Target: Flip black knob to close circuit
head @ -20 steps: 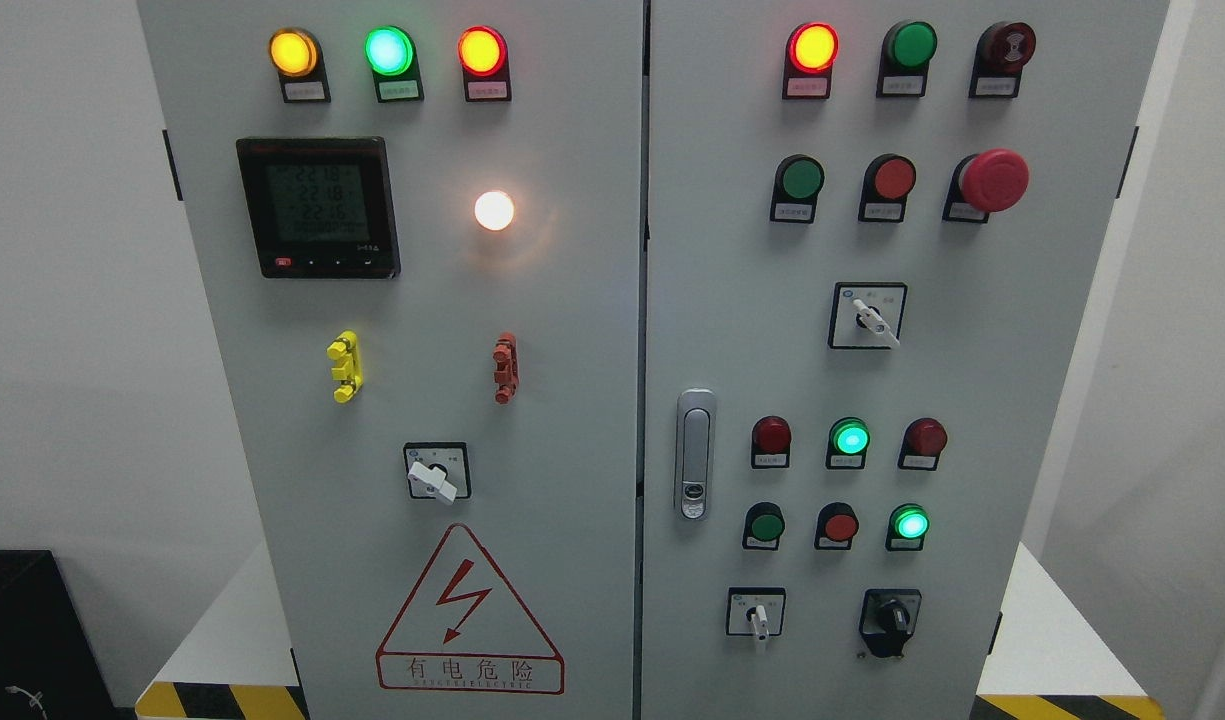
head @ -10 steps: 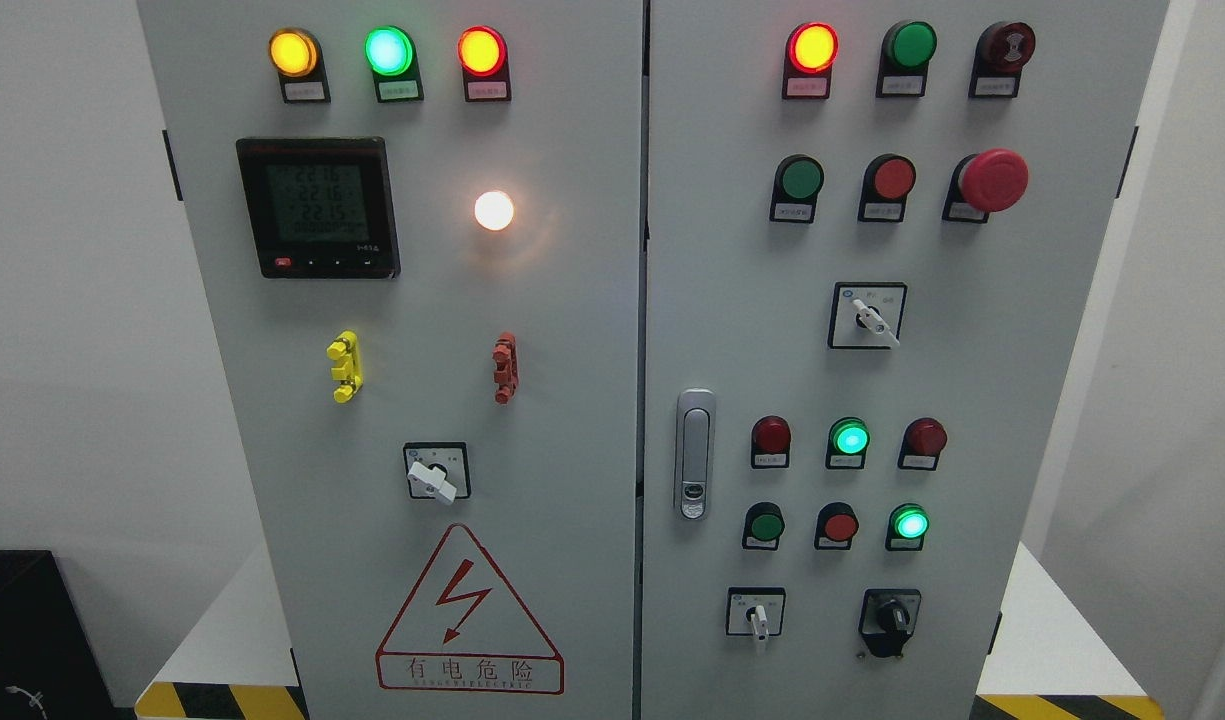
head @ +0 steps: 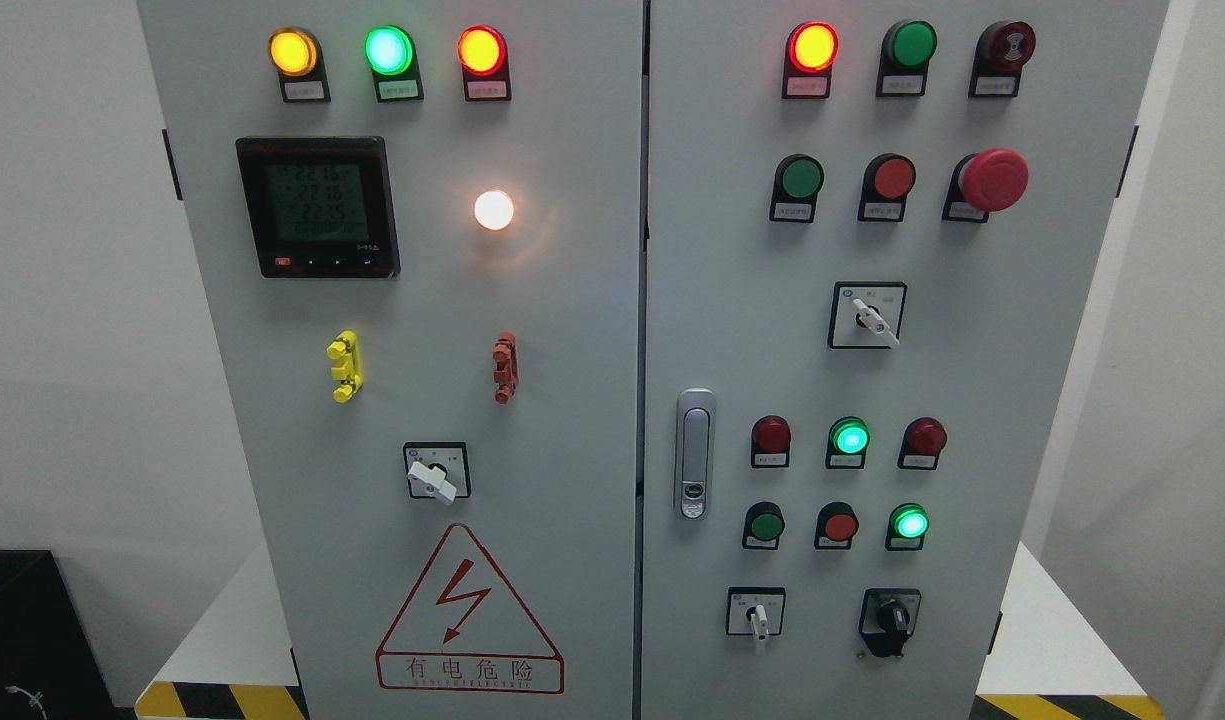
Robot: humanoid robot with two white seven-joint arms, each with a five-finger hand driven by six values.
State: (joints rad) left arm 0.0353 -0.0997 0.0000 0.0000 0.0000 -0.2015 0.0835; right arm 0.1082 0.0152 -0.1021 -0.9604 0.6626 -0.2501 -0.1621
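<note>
We face a grey cabinet [head: 572, 300] with two doors, and neither of our hands shows anywhere in the view, so we cannot tell how our fingers stand or whether they hold anything. The black knob [head: 890, 620] sits near the lower right corner of the right door, its grip standing roughly upright. Just to its left is a small white-handled switch [head: 758, 615], pointing down. Above them run two rows of round buttons and lamps, two lit green [head: 849, 438]. The door latch [head: 694, 453] lies at the right door's left edge. Near that door's upper right corner a red mushroom button [head: 992, 180] juts out. On the left door, a digital meter [head: 318, 207] glows near the upper left, and a warning triangle [head: 468, 612] marks the bottom edge
</note>
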